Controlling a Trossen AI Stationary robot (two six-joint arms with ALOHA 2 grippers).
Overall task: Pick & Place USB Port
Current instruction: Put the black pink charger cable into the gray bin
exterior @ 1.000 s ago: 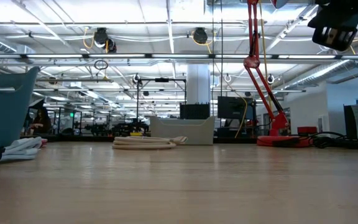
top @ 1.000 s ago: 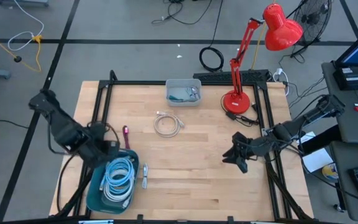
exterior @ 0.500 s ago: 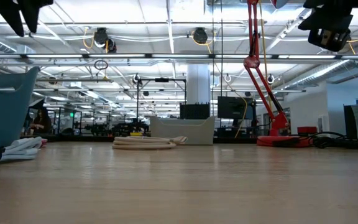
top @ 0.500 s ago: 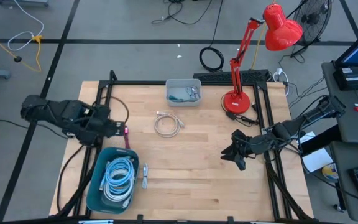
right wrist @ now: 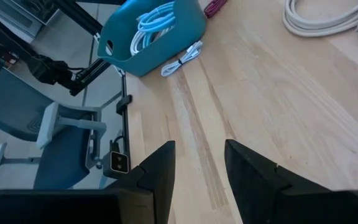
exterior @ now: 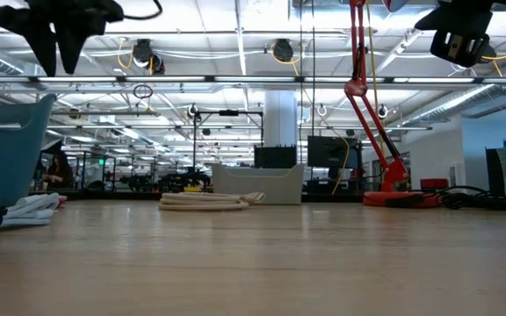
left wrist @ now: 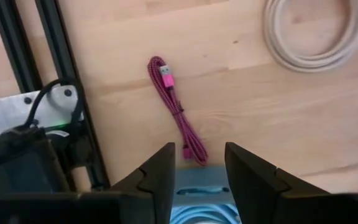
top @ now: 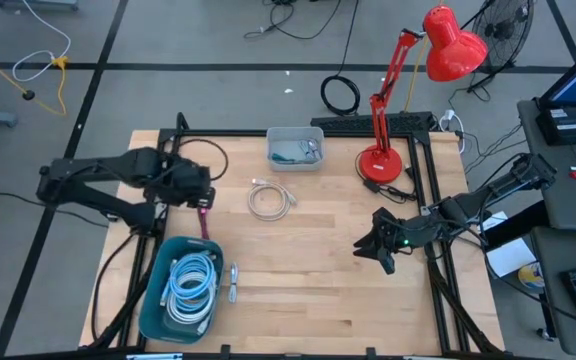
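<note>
white cable near table (top: 308, 270) centre | left hand (top: 200, 192) near left edge, open

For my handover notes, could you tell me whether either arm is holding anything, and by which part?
Nothing is held: the left gripper hangs open above the pink cable, and the right gripper is open and empty too.

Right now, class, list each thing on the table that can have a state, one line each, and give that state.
Pink cable: folded in a bundle, lying flat on the table beside the bin.
Blue bin: upright, holding coiled light-blue cables.
White cable: coiled, lying mid-table.
Grey tray: upright, with cables inside.
Red lamp: standing.
Left pincer: open, empty, above the pink cable.
Right pincer: open, empty.
</note>
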